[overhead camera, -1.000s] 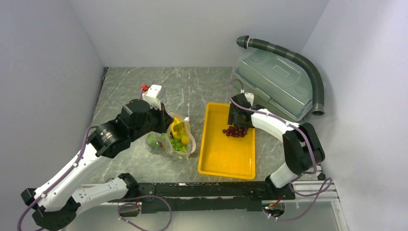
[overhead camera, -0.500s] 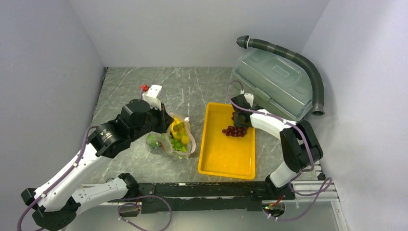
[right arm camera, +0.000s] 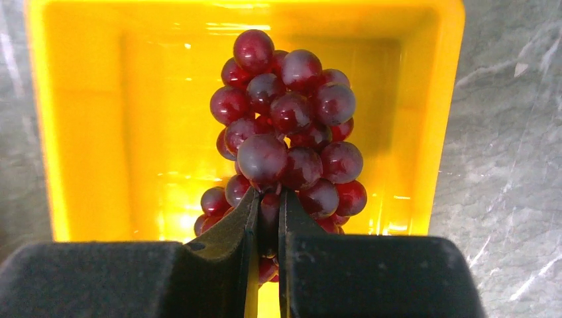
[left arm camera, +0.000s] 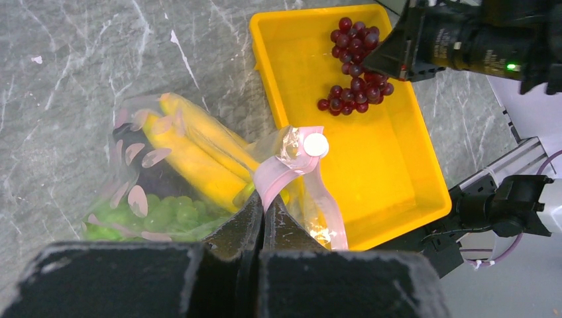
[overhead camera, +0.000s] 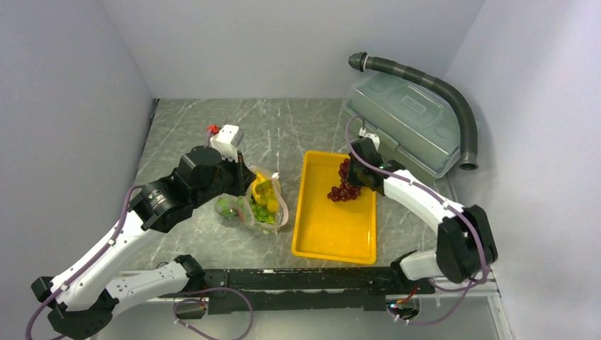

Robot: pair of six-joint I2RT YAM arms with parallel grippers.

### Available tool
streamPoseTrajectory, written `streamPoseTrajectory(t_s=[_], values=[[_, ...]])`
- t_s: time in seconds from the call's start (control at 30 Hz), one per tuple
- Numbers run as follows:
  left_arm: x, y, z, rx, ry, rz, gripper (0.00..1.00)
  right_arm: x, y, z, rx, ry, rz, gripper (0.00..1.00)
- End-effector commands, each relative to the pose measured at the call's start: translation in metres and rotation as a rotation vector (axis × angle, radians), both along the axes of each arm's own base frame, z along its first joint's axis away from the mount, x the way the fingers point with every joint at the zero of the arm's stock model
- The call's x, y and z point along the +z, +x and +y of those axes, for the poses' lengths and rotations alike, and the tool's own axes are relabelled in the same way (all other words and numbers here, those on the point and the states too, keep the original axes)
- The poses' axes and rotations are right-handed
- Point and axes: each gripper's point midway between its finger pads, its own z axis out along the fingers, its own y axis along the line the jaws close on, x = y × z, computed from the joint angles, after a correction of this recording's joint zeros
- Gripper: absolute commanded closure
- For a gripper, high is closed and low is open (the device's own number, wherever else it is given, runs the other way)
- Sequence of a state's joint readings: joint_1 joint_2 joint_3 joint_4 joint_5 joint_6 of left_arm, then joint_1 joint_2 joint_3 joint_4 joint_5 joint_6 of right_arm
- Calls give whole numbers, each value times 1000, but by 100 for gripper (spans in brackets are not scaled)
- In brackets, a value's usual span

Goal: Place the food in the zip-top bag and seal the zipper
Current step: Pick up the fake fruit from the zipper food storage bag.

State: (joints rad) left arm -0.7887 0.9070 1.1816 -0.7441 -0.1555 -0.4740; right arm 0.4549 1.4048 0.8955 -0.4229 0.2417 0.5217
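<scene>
A bunch of dark red grapes (right arm camera: 288,126) hangs over the yellow tray (right arm camera: 86,132), and my right gripper (right arm camera: 268,195) is shut on its near end. From above, the grapes (overhead camera: 345,185) are at the tray's far half, under the right gripper (overhead camera: 352,173). The clear zip-top bag (overhead camera: 259,202) stands left of the tray (overhead camera: 333,234). Inside it are yellow bananas (left arm camera: 192,149) and green grapes (left arm camera: 166,212). My left gripper (left arm camera: 264,202) is shut on the pink zipper (left arm camera: 278,175) and holds the mouth up.
A large grey-green lidded box (overhead camera: 404,120) sits at the back right with a dark corrugated hose (overhead camera: 453,92) curving over it. A small red part sits on my left gripper. Walls close in on three sides.
My right gripper has shut on the dark red grapes and raised the bunch's end, while its arm swung out to the right. The left arm and bag have not moved.
</scene>
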Motion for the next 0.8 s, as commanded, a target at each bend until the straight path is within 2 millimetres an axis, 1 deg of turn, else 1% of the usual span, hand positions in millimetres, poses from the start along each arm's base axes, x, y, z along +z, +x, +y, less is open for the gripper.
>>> streamPoseTrajectory(t_s=[0.0, 0.13, 0.27, 0.4, 0.43, 0.57, 0.77], values=[[20, 8, -5, 9, -59, -56, 100, 44, 1, 9, 50, 75, -109, 100], [19, 9, -7, 7, -64, -52, 100, 67, -5, 13, 88, 120, -166, 100], [18, 9, -9, 4, -68, -46, 100, 94, -12, 26, 164, 202, -242, 100], [15, 9, -11, 0, -71, -38, 100, 116, -21, 38, 232, 261, -297, 100], [15, 9, -11, 0, -71, -37, 100, 125, -24, 39, 247, 275, -323, 100], [14, 9, -11, 2, -69, -34, 100, 153, -37, 52, 327, 331, -398, 100], [16, 10, -9, 8, -66, -37, 100, 202, -63, 72, 464, 409, -529, 100]])
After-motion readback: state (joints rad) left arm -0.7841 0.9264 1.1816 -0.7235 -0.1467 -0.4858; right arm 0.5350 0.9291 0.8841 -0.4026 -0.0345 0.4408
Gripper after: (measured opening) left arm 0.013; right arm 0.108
